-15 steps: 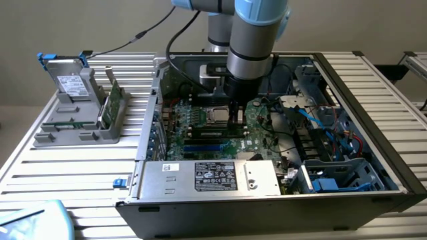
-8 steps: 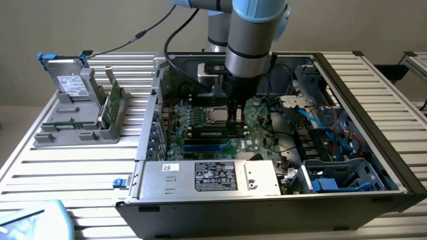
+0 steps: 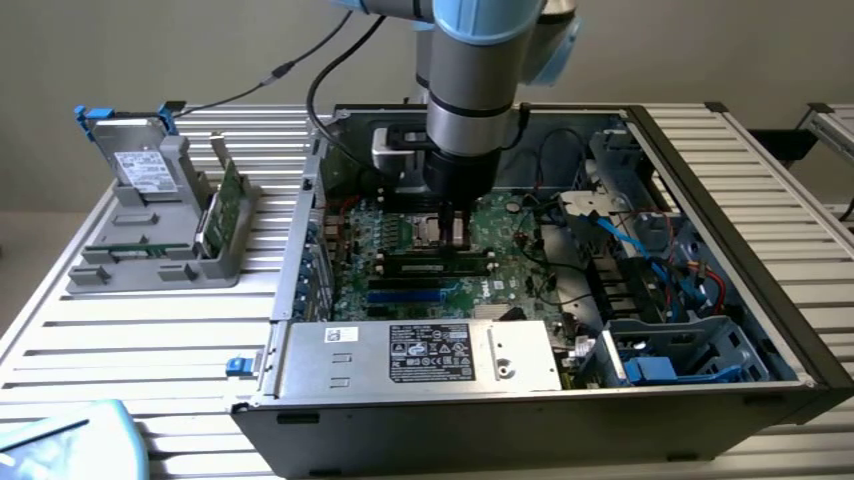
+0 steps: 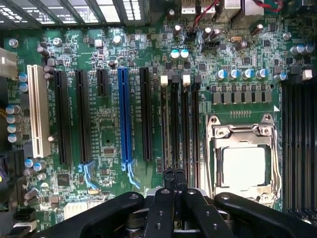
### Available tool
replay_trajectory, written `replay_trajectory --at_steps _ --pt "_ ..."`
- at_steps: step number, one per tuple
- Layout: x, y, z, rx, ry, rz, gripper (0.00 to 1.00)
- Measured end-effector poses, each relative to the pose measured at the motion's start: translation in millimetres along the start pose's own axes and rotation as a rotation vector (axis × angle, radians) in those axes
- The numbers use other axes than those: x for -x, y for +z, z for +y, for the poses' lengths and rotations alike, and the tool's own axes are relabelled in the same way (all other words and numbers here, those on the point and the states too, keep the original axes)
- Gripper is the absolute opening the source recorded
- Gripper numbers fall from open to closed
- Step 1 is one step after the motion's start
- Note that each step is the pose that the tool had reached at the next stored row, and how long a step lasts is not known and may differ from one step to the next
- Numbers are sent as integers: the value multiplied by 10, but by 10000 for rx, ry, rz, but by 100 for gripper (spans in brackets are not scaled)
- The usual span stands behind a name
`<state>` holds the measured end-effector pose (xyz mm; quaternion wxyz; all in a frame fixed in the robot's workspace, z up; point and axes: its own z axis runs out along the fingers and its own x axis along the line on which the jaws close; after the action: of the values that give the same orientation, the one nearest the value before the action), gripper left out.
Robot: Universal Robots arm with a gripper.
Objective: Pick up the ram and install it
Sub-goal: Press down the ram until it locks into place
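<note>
The ram [image 3: 427, 267], a narrow green stick with black chips, stands on edge in a memory slot on the motherboard [image 3: 514, 225] inside the open computer case. My gripper [image 3: 454, 238] is down in the case just behind the ram, close to its upper edge. Whether the two touch cannot be made out. In the wrist view my gripper [image 4: 174, 174] is shut, its black fingertips pressed together with nothing between them. They sit over the row of narrow memory slots [image 4: 185, 124], beside the CPU socket [image 4: 242, 158].
A grey rack [image 3: 147, 255] on the exterior view's left holds a silver drive box [image 3: 140, 170] with blue tabs and a green expansion card [image 3: 230, 205]. The power supply [image 3: 420, 355] fills the case front. Cables [image 3: 627, 240] and drive bays crowd the case's right side.
</note>
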<state>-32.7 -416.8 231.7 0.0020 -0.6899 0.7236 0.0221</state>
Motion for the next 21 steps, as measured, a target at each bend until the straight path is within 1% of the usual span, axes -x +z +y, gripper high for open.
replay_trajectory --at_steps 4,6,11,16,21 --pt "-4 2 87 -64 -3 -3 11" --pt "-6 4 121 -87 -4 -5 11" --pt "-7 4 138 -102 -3 -5 11" --pt "-8 14 151 -163 -6 -7 11" --pt "-9 23 162 -202 -7 -10 11"
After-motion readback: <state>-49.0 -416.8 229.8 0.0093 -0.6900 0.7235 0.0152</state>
